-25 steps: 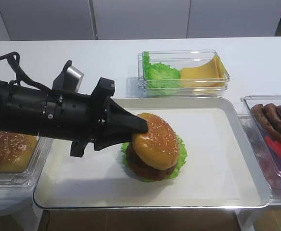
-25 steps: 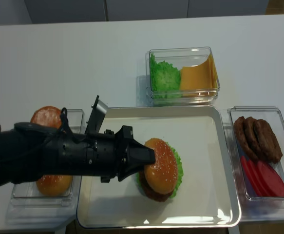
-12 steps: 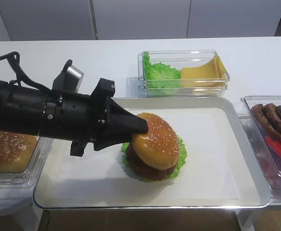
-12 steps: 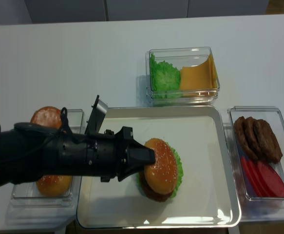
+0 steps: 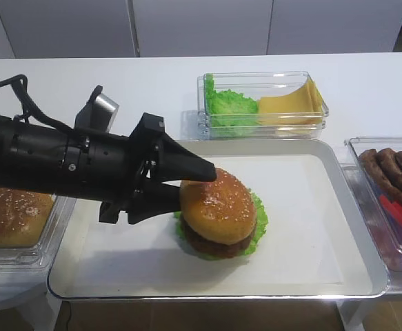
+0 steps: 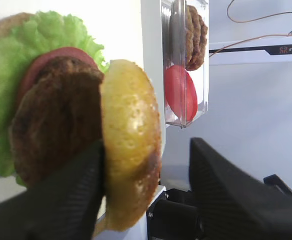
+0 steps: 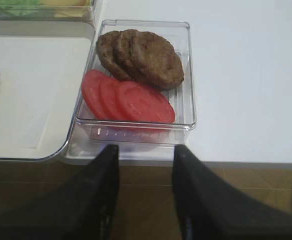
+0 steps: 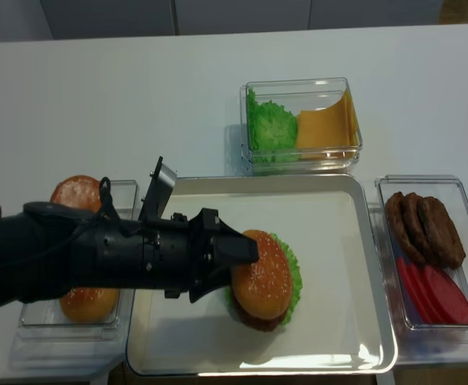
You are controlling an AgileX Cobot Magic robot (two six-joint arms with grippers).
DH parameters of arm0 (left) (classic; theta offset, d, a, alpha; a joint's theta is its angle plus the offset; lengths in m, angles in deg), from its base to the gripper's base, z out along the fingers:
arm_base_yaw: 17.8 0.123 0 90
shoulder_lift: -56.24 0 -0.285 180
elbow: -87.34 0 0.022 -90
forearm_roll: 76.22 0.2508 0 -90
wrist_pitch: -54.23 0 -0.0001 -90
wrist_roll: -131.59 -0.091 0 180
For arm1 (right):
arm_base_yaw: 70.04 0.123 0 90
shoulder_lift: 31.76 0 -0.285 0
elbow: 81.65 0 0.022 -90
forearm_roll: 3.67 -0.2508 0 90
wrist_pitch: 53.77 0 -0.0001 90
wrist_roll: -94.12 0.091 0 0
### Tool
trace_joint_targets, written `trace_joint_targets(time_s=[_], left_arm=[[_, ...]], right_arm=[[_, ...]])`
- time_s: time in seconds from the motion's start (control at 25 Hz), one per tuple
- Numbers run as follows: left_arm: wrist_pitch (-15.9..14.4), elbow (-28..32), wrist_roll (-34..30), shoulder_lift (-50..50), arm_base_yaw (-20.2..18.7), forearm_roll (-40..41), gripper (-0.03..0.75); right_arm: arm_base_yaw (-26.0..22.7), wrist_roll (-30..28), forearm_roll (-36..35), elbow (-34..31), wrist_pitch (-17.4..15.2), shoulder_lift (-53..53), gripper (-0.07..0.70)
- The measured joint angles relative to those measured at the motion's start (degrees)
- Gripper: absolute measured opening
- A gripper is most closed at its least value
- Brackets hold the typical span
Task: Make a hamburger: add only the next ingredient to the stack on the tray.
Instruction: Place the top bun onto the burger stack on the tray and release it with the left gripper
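One big white desk carries everything here. In the middle of it, near the front edge, sits the tray, shiny at its rim and pale inside.

The left gripper is the next biggest thing. It reaches in from nine o'clock, and its two black fingers stand apart, one above and one below the left edge of the bun top. In the left wrist view there is a gap between the bun and the far finger, so I judge the gripper is letting go, not squeezing.

The stack sits in the middle of the tray: green lettuce peeking out at three o'clock, a red tomato slice, and the dark patty. The bun top, golden with little seeds, rests on the patty. It leans a bit toward nine o'clock, toward the gripper.

To do this step well, I think the fingers need to open enough to clear the bun on both sides. Then the arm should pull straight back toward nine o'clock, slow and level. If a finger drags on the bun, the bun could slide off the patty.

The right gripper waits off the desk edge at about four o'clock, below the bin of patties and tomato slices. Its fingers hold nothing, and they are partly open.
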State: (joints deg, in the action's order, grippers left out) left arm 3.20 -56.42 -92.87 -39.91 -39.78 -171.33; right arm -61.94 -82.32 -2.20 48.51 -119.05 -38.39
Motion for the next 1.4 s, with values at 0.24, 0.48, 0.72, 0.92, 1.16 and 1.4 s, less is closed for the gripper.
trace_joint_targets(time_s=[0.24, 0.48, 0.72, 0.92, 1.16, 1.4], left_arm=[[1.06, 0.0, -1.62, 0.0, 0.0, 1.14, 0.498], [4.5, 0.0, -1.87, 0.0, 0.0, 1.77, 0.55], [7.82, 0.0, -2.52, 0.0, 0.0, 1.99, 0.563], [8.01, 0.0, -2.98, 0.0, 0.0, 1.99, 0.564], [7.54, 0.0, -2.27, 0.0, -1.33, 1.99, 0.564], [8.74, 0.0, -2.18, 0.0, -2.9, 0.6, 0.564]], right_arm=[[0.0, 0.0, 0.0, 0.0, 0.0, 0.0, 0.272], [0.0, 0.0, 0.0, 0.0, 0.0, 0.0, 0.272], [0.0, 0.0, 0.0, 0.0, 0.0, 0.0, 0.272], [0.0, 0.0, 0.0, 0.0, 0.0, 0.0, 0.272], [0.0, 0.0, 0.0, 0.0, 0.0, 0.0, 0.272], [0.0, 0.0, 0.0, 0.0, 0.0, 0.0, 0.272]])
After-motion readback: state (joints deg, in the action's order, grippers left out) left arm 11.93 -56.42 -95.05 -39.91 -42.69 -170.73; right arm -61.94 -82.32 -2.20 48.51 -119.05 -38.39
